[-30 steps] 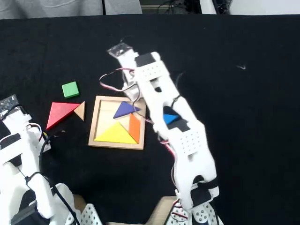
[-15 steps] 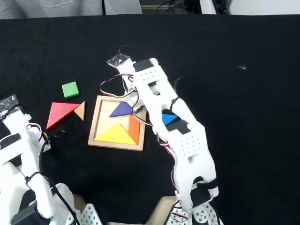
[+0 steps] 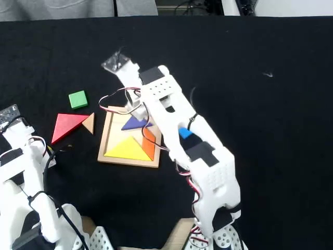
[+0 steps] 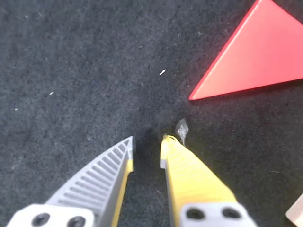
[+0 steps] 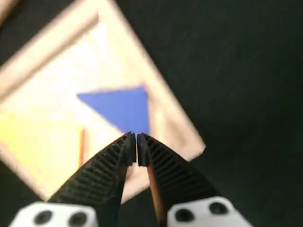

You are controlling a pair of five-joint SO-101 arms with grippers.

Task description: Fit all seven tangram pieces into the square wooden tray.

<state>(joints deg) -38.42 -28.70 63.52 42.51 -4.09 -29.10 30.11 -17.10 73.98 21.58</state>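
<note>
Over wooden tray, my right gripper hangs closed, empty, above blue triangle inside. Red triangle lies outside tray, just ahead of my left gripper, jaws narrowly apart: nearer arm for it.

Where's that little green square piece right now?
In the high view the green square lies on the black table, left of the wooden tray and apart from it, just beyond the red triangle.

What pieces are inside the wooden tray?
The tray holds a yellow triangle, a blue triangle and an orange piece. The right arm hangs over one corner, hiding whatever lies there.
</note>
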